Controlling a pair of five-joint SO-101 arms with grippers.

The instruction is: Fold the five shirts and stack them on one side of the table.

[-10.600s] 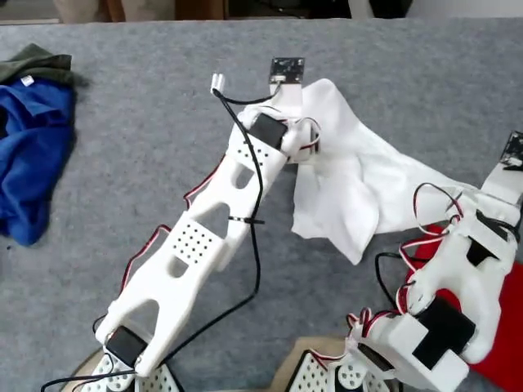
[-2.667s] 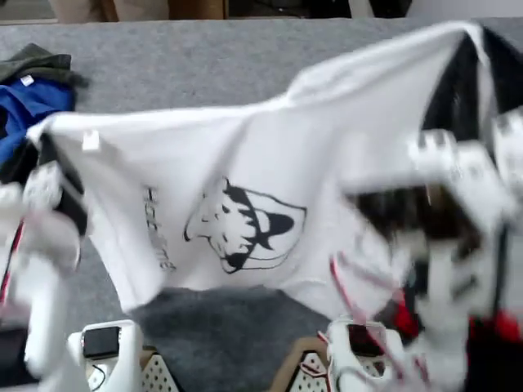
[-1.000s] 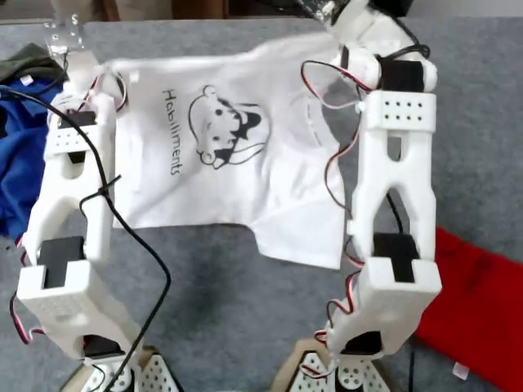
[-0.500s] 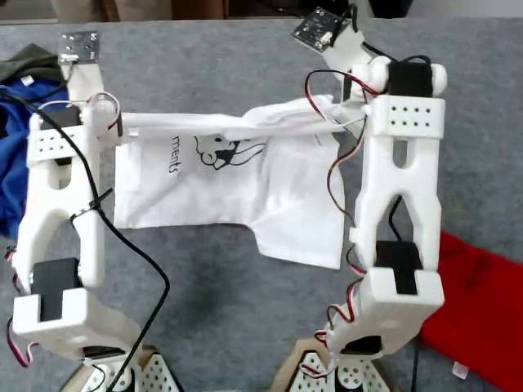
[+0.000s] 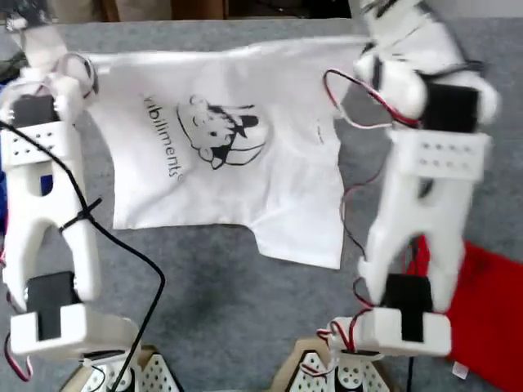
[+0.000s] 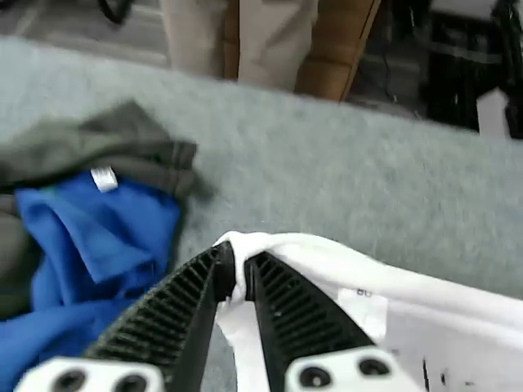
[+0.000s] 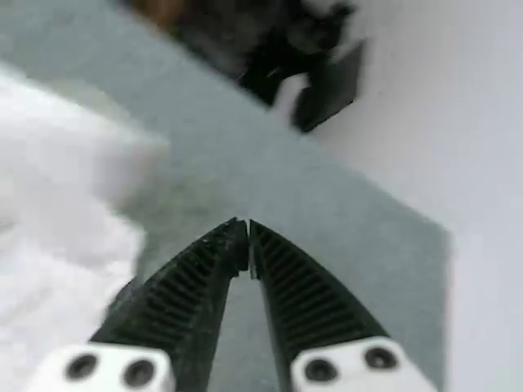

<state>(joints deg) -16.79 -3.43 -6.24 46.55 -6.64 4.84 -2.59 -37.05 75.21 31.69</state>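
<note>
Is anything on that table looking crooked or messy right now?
Yes. The white shirt is not lying square: its bottom edge steps down into a lower, creased flap on the side by the red cloth. Near the left gripper, which pinches the shirt's corner, a blue shirt and a dark green shirt lie crumpled together.

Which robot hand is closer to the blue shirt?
Left. The left gripper pinches the white shirt at a corner right beside the blue shirt; the right gripper is at the white shirt's opposite side, far from it.
</note>
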